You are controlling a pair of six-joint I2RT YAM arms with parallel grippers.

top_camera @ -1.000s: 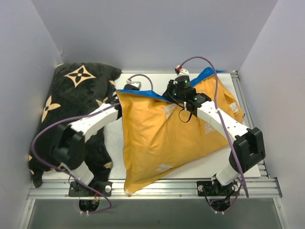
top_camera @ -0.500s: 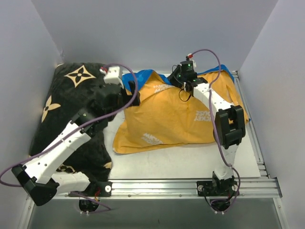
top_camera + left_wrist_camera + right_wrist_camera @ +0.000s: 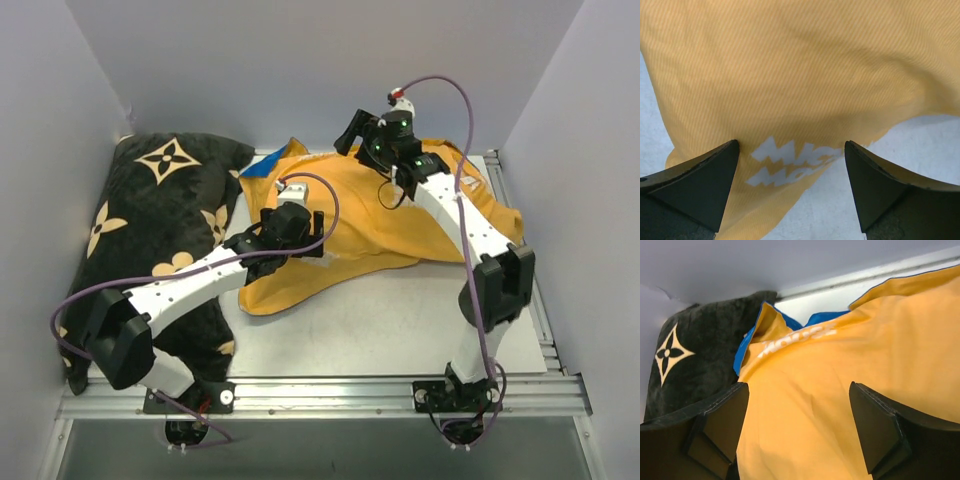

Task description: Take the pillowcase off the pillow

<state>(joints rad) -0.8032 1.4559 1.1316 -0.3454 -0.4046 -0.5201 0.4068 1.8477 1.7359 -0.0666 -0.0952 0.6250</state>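
Pillowcase (image 3: 400,215) is on the far half of the table (image 3: 400,330), slumped and creased, orange-yellow side up. Only a bit of the blue side (image 3: 262,166) shows, at the far-left corner. White lettering (image 3: 790,161) is printed on the yellow side near its front-left edge.

Contents: can't tell. The fabric bulges in the middle and toward the right, and the near-left flap lies flat, but no opening faces any camera, so whether the pillow is inside is hidden.

Left tool (image 3: 790,150): wide, nothing between the fingers. It is over the near-left flap, right above the lettering (can't tell whether the tips touch the cloth).

Right tool (image 3: 797,390): also wide and holding nothing. It is raised over the far edge of the pillowcase, pointing toward the far-left corner, with yellow fabric below the gap.

Black cushion (image 3: 165,215) with tan flowers fills the left side of the table. Its right edge is just beside the blue corner; the left arm reaches across its near end.
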